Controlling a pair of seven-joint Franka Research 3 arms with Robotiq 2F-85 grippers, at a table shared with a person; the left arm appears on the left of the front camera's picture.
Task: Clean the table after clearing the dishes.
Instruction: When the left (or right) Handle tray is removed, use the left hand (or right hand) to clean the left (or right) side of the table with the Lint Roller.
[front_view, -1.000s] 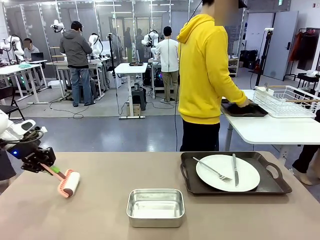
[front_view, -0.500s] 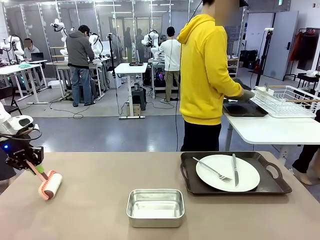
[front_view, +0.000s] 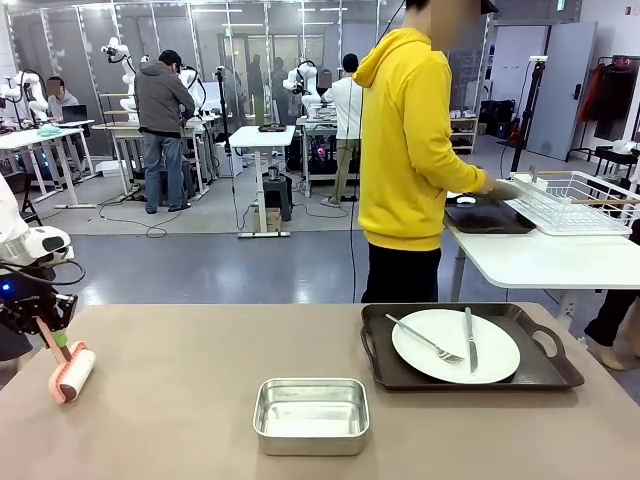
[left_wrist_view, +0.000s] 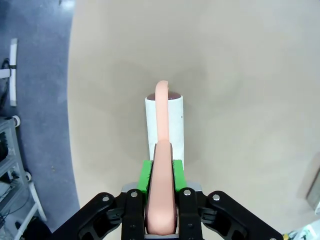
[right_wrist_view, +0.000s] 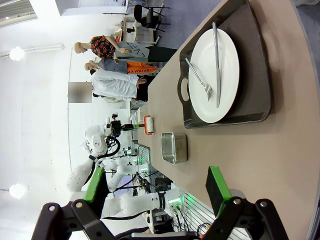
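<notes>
Left gripper (front_view: 40, 318) is clamped on the pink handle of a lint roller (front_view: 72, 374), whose white drum sits at the far left edge of the table (front_view: 200, 350), handle running straight out from the jaws. Most of the bare top lies to the robot's right of it. One plate (front_view: 455, 346) with fork (front_view: 425, 338) and knife (front_view: 469, 340) rests on a black tray (front_view: 540, 375) on the right half, much nearer the right gripper (right_wrist_view: 156, 172), which hangs wide open and empty
</notes>
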